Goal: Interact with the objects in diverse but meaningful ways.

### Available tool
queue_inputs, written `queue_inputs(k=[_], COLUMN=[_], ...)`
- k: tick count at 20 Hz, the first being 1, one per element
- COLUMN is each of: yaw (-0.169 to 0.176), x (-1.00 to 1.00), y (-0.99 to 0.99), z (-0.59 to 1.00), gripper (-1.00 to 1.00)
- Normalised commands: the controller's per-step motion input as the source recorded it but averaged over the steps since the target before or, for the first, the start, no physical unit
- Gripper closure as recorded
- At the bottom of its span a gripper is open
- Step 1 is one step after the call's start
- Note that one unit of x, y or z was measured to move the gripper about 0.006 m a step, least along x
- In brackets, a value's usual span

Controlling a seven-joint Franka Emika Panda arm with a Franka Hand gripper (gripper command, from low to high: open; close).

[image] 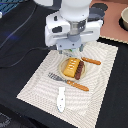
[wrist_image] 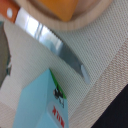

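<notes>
A ridged orange-yellow block (image: 71,68) lies on a small wooden plate (image: 81,75) on the beige placemat; its edge also shows in the wrist view (wrist_image: 57,7). A knife's orange handle (image: 91,61) lies just beyond the plate toward the exterior view's right. A small white bone-shaped piece (image: 61,98) lies near the mat's front edge. My gripper (image: 70,50) hangs low just behind the plate; its fingers are open. A light blue faceted carton-like item (wrist_image: 40,102) fills the wrist view close to the camera; I cannot tell whether it is held.
An orange-handled fork (image: 67,81) lies in front of the plate. An orange-handled knife (wrist_image: 55,45) lies beside the plate in the wrist view. A bowl (image: 124,17) stands on a pink mat at the back right. Dark tablecloth surrounds the placemat (image: 107,85).
</notes>
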Motion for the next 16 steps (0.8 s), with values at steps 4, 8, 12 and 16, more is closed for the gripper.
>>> queue_inputs(k=[4,8,12,16], yaw=[0.123,0.172,0.218,0.223], x=[-0.60,-0.55,-0.53,-0.28], y=[0.45,0.43,0.33,0.22], z=[0.18,0.24,0.29,0.39], gripper=[-1.00,-1.00,-1.00,-1.00])
